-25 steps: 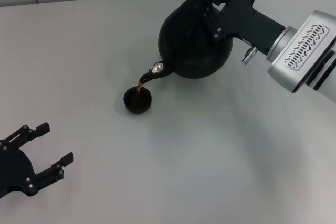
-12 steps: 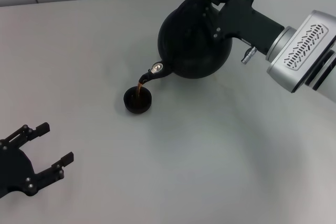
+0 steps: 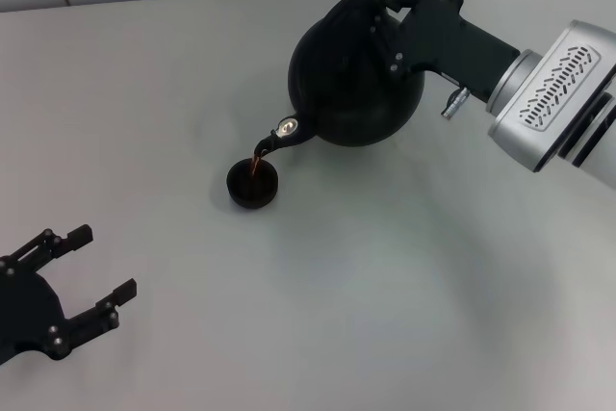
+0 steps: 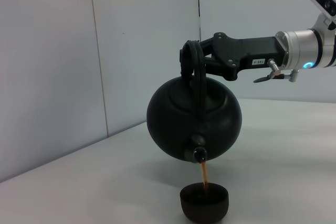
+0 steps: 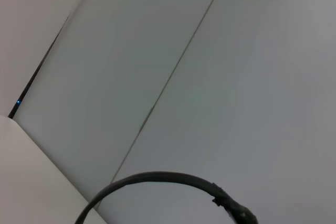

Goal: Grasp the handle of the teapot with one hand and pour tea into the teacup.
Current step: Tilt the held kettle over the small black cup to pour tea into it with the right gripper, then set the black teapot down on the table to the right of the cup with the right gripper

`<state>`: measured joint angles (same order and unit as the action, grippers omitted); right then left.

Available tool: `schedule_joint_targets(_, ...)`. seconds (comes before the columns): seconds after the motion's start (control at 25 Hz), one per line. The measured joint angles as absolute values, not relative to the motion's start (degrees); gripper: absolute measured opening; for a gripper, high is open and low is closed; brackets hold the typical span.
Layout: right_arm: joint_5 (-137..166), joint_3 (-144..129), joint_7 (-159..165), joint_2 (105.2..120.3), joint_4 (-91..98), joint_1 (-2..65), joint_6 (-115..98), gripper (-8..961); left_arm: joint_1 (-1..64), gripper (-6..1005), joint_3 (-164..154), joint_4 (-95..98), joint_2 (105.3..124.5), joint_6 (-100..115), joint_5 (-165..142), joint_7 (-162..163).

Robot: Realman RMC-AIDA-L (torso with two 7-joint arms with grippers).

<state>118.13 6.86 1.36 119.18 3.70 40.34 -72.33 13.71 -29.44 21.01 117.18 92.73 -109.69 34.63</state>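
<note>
One thin stream of tea is all you've got going right now, running from the spout of the teapot (image 3: 354,74) straight down into the teacup (image 3: 253,184), so you're mid-pour. Your right end effector (image 3: 390,9) is clamped on the handle (image 4: 193,65) at the top, holding the pot lifted and tipped spout-down over the bench (image 3: 385,286), with the cup sitting on the bench right below the spout.

My take on doing this bit well: keep the tilt exactly as gentle as it is. That pot is huge next to the cup, so a touch more tilt would probably flood it fast. Hold the spout centred over the cup, since the stream lands near the middle and doesn't have much room to wander. I can't tell the fill level from here, so watch it and level the pot out early rather than late.

Your left end effector (image 3: 67,281) is parked low at the near left, fingers spread wide and holding nothing.
</note>
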Motion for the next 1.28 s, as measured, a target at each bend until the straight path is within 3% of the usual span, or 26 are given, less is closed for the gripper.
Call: schedule_joint_targets(1.28,111.6,11.5,29.3,119.35,0.9,31.9,-73.1,83,14.3,799,-29.4,20.9,117.24,93.4,-109.6,34.6)
